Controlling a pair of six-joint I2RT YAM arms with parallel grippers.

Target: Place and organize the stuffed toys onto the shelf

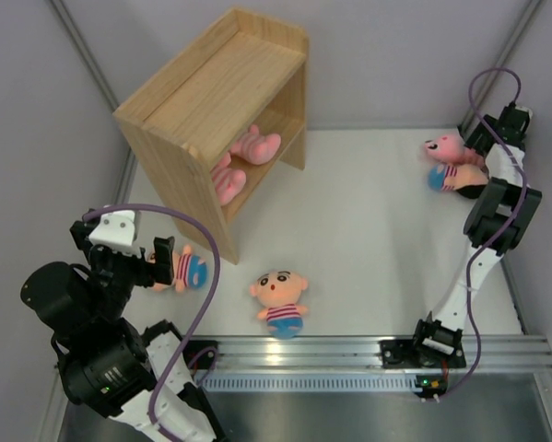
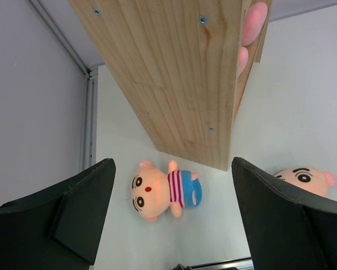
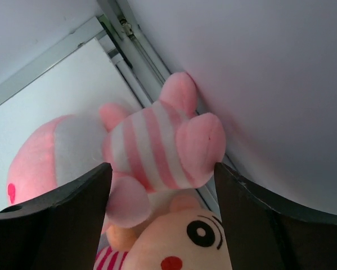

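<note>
Right wrist view: right gripper [image 3: 160, 169] open around pink striped toy [image 3: 151, 149]; peach-faced doll [image 3: 179, 242] touching at 6 o'clock may snag; left gripper [image 2: 172, 163] released.

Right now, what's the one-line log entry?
left gripper: open above peach plush doll | right gripper: open around pink striped plush toy | wooden shelf: two pink toys

The shelf [image 1: 202, 101] stands upper left with two stuffed toys [image 1: 255, 145] side by side inside it, a third toy [image 1: 185, 270] lower left, a fourth toy [image 1: 280, 299] lower centre, and an upper toy [image 1: 444, 147] touching a lower toy [image 1: 455, 177] at the right edge.
</note>
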